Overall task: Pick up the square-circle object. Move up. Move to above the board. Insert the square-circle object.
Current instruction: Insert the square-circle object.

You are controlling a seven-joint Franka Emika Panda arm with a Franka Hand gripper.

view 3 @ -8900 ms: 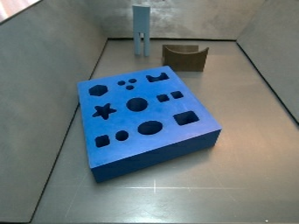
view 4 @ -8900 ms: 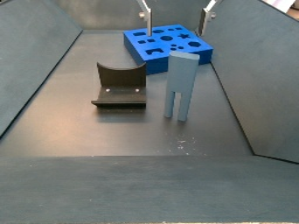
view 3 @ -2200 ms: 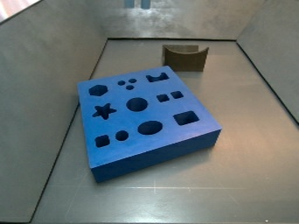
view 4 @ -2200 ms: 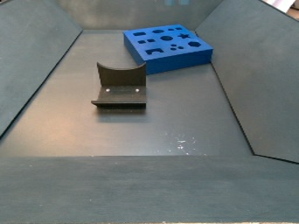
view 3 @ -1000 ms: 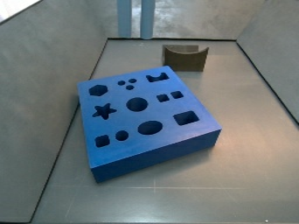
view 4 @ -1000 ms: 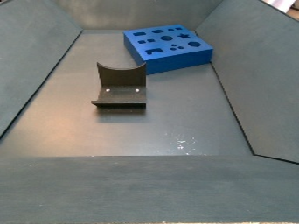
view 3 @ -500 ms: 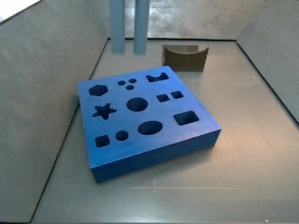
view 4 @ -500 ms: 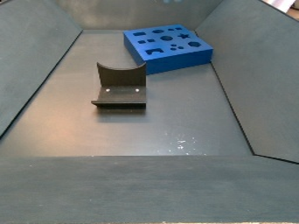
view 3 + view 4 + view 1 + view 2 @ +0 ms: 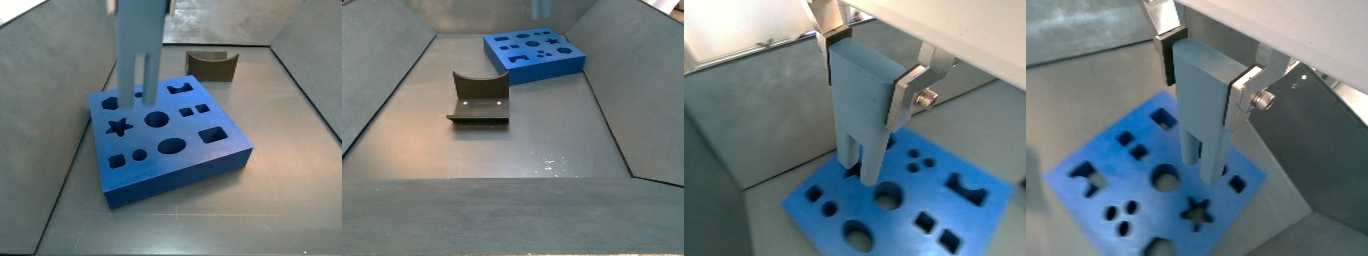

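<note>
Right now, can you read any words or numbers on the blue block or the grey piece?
None: no words, numbers or signs show in any view. The board carries only shaped holes. The square-circle object, held in the gripper above the board, is plain. The dark brown U-shaped block is plain too.

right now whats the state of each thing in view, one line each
claw: shut on the square-circle object, held above the board
square-circle object: upright, gripped near its top, prongs pointing down over the board, not yet seated as far as a wrist view shows
board: flat on the floor, holes showing in a side view all empty
dark brown U-shaped block: resting on the floor, apart from the board, untouched
</note>
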